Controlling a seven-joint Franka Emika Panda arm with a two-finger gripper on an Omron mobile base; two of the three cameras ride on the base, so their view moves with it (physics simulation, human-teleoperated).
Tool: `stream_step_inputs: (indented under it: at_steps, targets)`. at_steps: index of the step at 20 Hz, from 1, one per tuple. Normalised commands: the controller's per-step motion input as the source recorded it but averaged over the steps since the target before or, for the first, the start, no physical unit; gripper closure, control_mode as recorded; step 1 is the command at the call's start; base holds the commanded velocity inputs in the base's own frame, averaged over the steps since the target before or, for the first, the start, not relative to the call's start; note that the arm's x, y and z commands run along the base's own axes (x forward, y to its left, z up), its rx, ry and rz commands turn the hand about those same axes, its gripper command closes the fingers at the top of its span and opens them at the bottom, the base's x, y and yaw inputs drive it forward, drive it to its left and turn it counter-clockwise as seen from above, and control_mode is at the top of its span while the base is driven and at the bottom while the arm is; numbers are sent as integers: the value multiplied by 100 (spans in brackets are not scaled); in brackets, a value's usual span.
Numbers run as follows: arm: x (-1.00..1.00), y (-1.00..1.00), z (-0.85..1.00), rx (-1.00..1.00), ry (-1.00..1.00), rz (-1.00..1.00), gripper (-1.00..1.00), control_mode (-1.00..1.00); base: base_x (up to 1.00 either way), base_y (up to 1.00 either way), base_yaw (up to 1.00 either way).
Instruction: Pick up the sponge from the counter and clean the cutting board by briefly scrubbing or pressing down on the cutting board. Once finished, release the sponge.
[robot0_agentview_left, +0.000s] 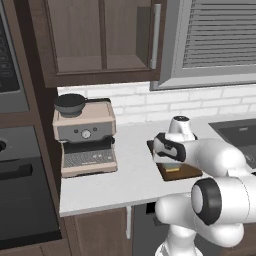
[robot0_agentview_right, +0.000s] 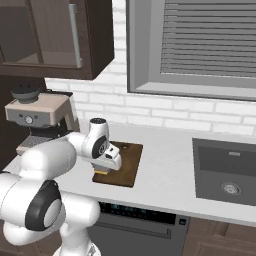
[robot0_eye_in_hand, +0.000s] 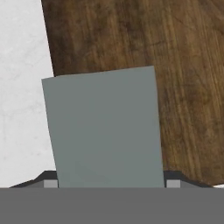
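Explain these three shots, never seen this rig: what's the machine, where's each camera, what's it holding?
A white robot arm with dark joints works in a rendered kitchen. Two cameras ride its base, behind it left and right; the third looks along its two-finger gripper. On the light grey-white counter lies a flat dark brown wooden cutting board, beside a beige espresso machine and a dark sink. The gripper is closed on a small sponge, grey-green over yellow, its fingers either side, low over the board's near corner. Contact cannot be judged.
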Motion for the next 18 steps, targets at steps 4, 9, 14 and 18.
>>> stream_step_inputs:
  at_steps: [4, 9, 14, 18]
  targets:
    - [0, 0, -18, 0, 0, 0, 100, -100, 0, 0, 0]
    - [-1, 1, -3, 0, 0, 1, 100, -100, 0, 0, 0]
    - [0, 2, -25, 0, 0, 1, 100, -100, 0, 0, 0]
    - [0, 0, -24, 0, 0, 2, 100, -100, 0, 0, 0]
